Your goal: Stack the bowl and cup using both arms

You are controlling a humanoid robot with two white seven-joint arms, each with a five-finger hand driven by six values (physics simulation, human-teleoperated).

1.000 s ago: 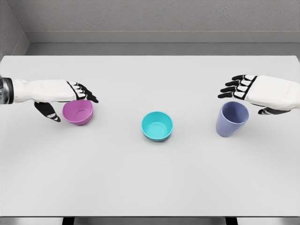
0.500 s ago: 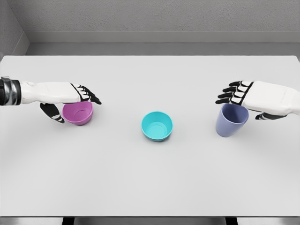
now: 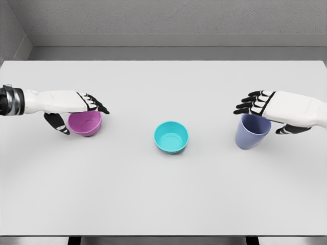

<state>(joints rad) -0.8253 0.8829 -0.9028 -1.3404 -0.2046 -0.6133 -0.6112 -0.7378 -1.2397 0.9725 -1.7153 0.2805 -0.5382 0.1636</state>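
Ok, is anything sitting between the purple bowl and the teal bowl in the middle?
Nothing visible does. Only bare table lies between the purple bowl and the teal bowl. The blue cup stands off on the teal bowl's far side.

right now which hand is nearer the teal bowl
Left, narrowly. The left hand sits over the pink bowl, left of the teal bowl; the right hand is over the purple cup, slightly farther off.

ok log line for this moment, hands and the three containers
left hand: open over pink bowl | right hand: open over purple cup | teal bowl: centre, untouched | nothing stacked
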